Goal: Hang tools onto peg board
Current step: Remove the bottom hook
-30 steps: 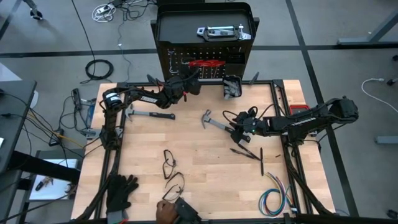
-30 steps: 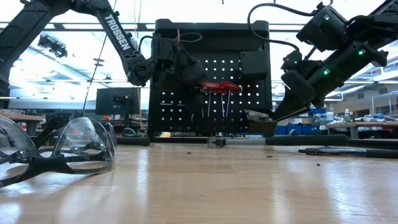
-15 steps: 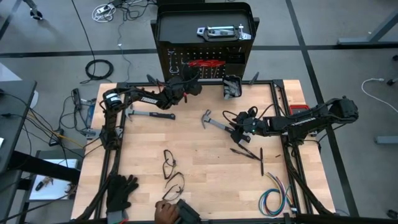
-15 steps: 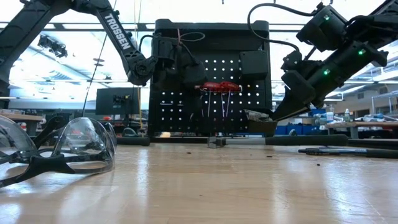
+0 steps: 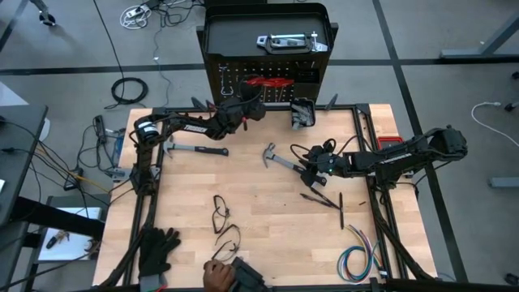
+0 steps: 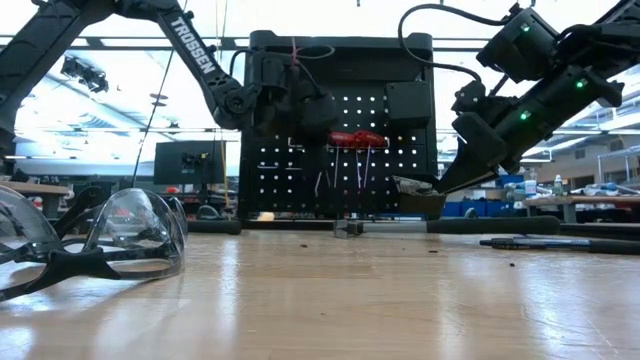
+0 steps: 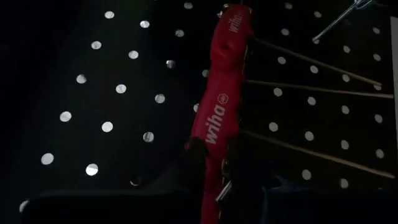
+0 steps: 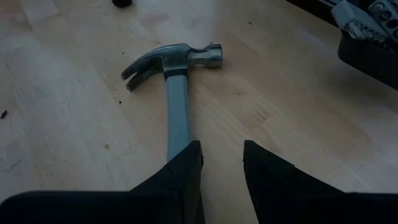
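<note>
The black peg board (image 5: 243, 81) stands upright at the table's far edge. A red hex-key set (image 6: 350, 138) sits level against it, its keys hanging down. My left gripper (image 7: 214, 186) is at the set's left end, shut on it. A steel hammer (image 8: 177, 93) lies flat on the table. My right gripper (image 8: 222, 162) hovers open over its handle, which runs under one finger. A second hammer (image 5: 195, 150) lies flat at the left. My left gripper has the end of the red holder (image 7: 214, 168) between its two fingers, coming level from the table's left and along the holder. The holder sits against the board, clear of the table. The dark picture hides how far back it reaches.
A small black bin (image 5: 302, 113) with metal pieces sits at the board's foot, and a silver tool (image 5: 285, 42) lies on the board's top. Long tools (image 5: 324, 199), safety glasses (image 5: 220, 212), black gloves (image 5: 158, 247) and a wire bundle (image 5: 357, 259) lie nearer. A person's hand (image 5: 215, 276) is at the near edge.
My left gripper has gone up a little in front of the peg board; the red hex-key set has stayed where it was.
</note>
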Robot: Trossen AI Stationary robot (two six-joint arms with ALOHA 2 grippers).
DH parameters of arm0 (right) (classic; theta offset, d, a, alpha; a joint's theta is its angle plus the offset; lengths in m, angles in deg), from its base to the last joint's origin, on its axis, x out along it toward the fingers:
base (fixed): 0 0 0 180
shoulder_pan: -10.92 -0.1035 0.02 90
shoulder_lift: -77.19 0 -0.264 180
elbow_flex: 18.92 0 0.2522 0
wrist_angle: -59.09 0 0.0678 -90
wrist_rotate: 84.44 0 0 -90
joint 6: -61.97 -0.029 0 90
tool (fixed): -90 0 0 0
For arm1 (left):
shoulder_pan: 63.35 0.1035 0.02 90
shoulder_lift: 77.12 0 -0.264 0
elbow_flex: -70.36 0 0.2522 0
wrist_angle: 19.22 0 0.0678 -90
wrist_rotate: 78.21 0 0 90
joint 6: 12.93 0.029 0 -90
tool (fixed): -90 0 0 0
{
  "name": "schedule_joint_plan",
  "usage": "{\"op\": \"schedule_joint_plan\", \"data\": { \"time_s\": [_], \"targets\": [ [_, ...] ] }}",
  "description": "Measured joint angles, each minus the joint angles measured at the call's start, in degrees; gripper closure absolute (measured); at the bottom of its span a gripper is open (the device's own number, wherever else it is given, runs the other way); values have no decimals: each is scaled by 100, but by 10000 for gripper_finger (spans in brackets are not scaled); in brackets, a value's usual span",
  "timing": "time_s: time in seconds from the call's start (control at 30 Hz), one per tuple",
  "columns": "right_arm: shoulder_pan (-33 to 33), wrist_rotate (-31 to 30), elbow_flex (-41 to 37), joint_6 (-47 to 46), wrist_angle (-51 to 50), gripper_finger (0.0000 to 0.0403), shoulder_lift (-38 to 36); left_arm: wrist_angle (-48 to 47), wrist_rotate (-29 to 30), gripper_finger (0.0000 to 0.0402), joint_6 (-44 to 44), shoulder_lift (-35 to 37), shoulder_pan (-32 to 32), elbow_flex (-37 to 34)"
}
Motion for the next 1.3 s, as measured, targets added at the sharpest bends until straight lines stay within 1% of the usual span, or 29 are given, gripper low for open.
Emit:
{"op": "schedule_joint_plan", "data": {
  "time_s": [0.1, 0.3, 0.57, 0.7, 0.97, 1.07, 1.23, 1.3],
  "targets": [
    [0, 0, 0, 0, 0, 275, 0, -71, 178, 337, -96, 0, -8, 23],
    [0, 2, 0, 0, -2, 275, 0, -381, 802, 337, -629, 0, -144, 23],
    [-2, 52, 0, -2, -6, 275, 0, -552, 970, 337, -630, 0, -157, 23],
    [-2, 98, 0, -2, -3, 275, 0, -553, 932, 337, -603, 0, -149, 23],
    [-2, 98, 0, -2, 0, 275, 0, -634, 552, 341, -272, 1, -1, 23],
    [-2, 98, 0, -2, 2, 275, 0, -658, 525, 353, -164, 0, 2, 23],
    [-2, 98, 0, -2, 4, 275, 0, -681, 513, 388, -164, 0, 6, 23],
    [-2, 98, 0, -2, 4, 275, 0, -717, 483, 396, -164, 0, 7, 23]
  ]
}}
